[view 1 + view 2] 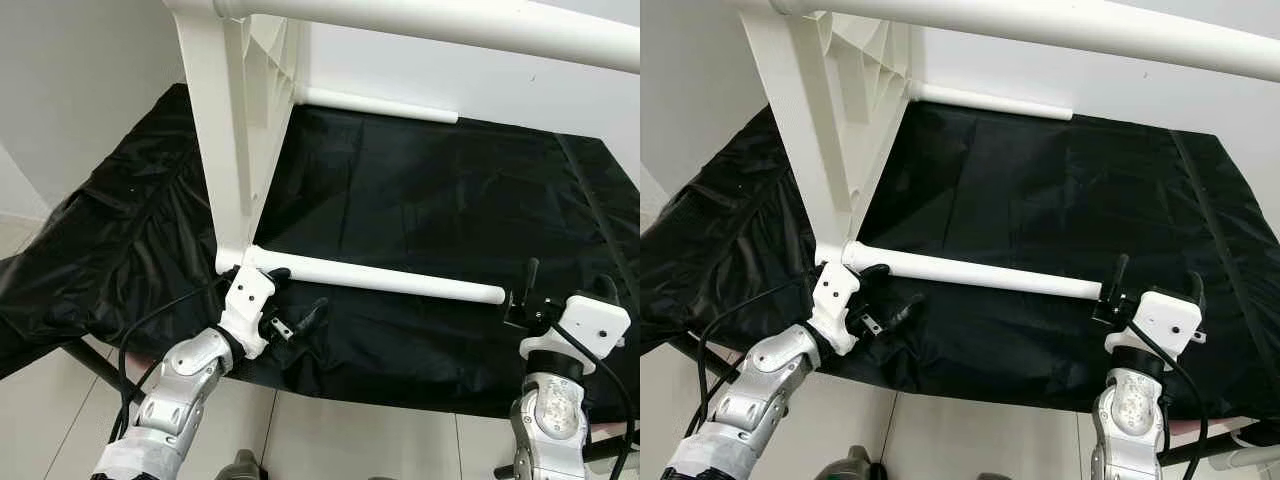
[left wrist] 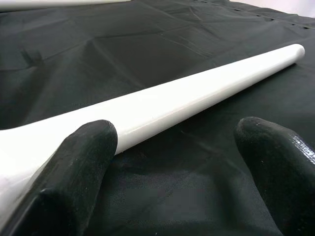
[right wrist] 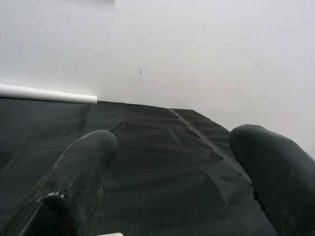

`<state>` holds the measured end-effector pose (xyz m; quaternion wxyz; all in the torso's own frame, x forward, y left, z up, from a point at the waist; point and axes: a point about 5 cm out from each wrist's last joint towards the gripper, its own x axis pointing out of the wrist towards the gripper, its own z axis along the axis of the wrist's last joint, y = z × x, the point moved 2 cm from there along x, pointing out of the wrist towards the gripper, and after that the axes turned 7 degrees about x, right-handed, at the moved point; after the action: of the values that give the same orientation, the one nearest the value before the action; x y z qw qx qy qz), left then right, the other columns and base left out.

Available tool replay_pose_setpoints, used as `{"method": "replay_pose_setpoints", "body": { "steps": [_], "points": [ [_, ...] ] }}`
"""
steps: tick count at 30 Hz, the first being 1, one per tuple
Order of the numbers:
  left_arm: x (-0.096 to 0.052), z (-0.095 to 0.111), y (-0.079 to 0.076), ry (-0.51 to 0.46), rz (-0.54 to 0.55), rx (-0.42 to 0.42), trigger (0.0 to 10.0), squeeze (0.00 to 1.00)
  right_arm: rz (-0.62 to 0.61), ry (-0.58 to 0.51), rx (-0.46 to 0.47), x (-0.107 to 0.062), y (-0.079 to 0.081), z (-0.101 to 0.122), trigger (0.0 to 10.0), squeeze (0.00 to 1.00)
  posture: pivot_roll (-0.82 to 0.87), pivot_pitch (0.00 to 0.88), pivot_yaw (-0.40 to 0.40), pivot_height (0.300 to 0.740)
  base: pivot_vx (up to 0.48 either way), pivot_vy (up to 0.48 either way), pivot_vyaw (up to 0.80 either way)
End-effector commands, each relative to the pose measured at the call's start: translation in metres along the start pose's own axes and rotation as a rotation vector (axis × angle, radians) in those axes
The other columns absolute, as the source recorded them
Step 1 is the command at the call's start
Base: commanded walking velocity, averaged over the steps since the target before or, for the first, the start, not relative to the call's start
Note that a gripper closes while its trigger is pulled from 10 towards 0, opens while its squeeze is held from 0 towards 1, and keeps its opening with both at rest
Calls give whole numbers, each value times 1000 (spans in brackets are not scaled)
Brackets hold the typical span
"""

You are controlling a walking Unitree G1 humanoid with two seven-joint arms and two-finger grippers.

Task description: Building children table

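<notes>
Where the black cloth (image 1: 420, 210) covers the worktop, a white children's table (image 1: 235, 150) lies tipped on its side, its slab-like top standing on edge with the upper part cut off by the frame. Two legs run level from the slab toward the robot's right: the near leg (image 1: 390, 280) rests along the cloth and ends in a rounded tip; the far leg (image 1: 380, 105) lies close to the wall (image 1: 80, 80). A third leg (image 1: 440, 22) crosses overhead, one end joining the slab and the other out of frame.

Left gripper (image 1: 296, 298) — set at the base of the near leg, just where it joins the slab. Its fingers stand spread apart; in the left wrist view one finger (image 2: 74, 177) touches the leg's underside while the other stays clear over the cloth, so nothing is clamped. The joint itself is visible just above the white wrist housing.

Right gripper (image 1: 1155, 280) — held near the free tip of the near leg, just beyond it and not touching. Its fingers (image 3: 83, 167) are parted wide, pointing across bare cloth toward the wall, with the far leg's end visible in that wrist view.

Tiled floor (image 1: 330, 440) shows below the worktop edge — the worktop's frame is mostly hidden under the draped cloth.
</notes>
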<state>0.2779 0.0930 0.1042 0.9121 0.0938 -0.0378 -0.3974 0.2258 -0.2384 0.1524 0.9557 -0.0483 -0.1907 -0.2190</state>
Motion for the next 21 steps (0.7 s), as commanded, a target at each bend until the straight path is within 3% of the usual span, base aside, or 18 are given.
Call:
{"method": "replay_pose_setpoints", "body": {
  "steps": [1,4,6,11,13,21],
  "points": [
    [1,1,-7,3,-65,10,10000,0,9,-13,-4,0,2,3,10000,0,5,36,-18,740,0,0,0],
    [-2,2,-13,24,-99,-11,10000,0,26,-20,-16,1,5,5,10000,0,11,36,-20,740,0,0,0],
    [-7,1,-22,47,-152,-68,10000,0,37,-32,-31,2,5,7,10000,0,15,37,-23,740,0,0,0],
    [-10,3,-26,62,-178,-109,10000,0,43,-51,-48,5,4,11,10000,0,26,35,-26,740,0,0,0],
    [-15,7,-32,102,-206,-214,10000,0,63,-88,-79,10,4,18,10000,0,36,37,-30,740,0,0,0],
    [-12,9,-26,131,-127,-283,10000,0,79,-105,-82,13,6,22,10000,0,47,39,-32,740,0,0,0]
  ]
}}
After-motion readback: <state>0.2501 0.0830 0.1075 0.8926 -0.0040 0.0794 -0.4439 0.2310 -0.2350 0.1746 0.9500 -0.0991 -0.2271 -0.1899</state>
